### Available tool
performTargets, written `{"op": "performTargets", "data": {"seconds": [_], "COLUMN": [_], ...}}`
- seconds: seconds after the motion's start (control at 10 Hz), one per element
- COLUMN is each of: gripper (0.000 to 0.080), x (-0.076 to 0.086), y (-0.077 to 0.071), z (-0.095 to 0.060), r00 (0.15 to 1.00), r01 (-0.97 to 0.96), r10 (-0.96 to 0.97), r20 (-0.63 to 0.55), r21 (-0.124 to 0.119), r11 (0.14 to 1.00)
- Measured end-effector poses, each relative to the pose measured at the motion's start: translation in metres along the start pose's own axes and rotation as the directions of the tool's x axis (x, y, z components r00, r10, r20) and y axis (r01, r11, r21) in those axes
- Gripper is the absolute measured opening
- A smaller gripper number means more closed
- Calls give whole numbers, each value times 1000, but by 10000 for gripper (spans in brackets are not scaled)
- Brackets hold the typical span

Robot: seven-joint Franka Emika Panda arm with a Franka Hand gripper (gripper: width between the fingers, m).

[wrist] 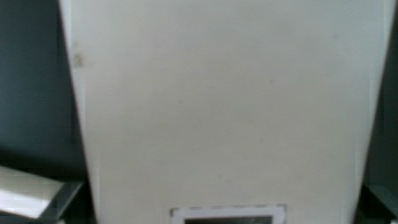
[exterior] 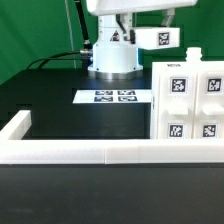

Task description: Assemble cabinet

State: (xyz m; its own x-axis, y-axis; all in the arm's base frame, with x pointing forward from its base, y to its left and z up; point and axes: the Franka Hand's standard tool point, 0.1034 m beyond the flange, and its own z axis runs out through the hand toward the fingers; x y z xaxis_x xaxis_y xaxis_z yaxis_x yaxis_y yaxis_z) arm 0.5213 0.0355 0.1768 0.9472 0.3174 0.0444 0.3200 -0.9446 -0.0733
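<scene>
The cabinet body (exterior: 190, 100) is a tall white box with several black-and-white tags on its face, standing on the exterior view's right. My gripper (exterior: 141, 30) hangs high beside the robot base and holds a white tagged cabinet panel (exterior: 163, 38) in the air, above and behind the body's top. In the wrist view this panel (wrist: 222, 100) is blurred and fills nearly the whole picture, with a tag (wrist: 228, 213) at one end. My fingers show on either side of it.
The marker board (exterior: 115, 97) lies flat on the black table in front of the robot base (exterior: 113, 55). A low white border rail (exterior: 90, 152) runs along the front and up the exterior view's left (exterior: 18, 125). A pale object (wrist: 32, 195) shows beside the panel.
</scene>
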Motion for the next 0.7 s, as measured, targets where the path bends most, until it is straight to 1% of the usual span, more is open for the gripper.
{"op": "performTargets", "data": {"seconds": [0.1, 0.2, 0.5, 0.6, 0.7], "gripper": [558, 558, 558, 558, 558], "x": [13, 10, 10, 14, 31], "y": [2, 2, 1, -5, -17], "z": [-3, 0, 1, 0, -2], "r00": [1000, 1000, 1000, 1000, 1000], "r01": [-12, -11, -11, -6, -4], "r10": [12, 11, 11, 6, 4], "r20": [-10, -5, -2, -4, -9], "r21": [0, 1, 2, 3, 10], "r11": [1000, 1000, 1000, 1000, 1000]}}
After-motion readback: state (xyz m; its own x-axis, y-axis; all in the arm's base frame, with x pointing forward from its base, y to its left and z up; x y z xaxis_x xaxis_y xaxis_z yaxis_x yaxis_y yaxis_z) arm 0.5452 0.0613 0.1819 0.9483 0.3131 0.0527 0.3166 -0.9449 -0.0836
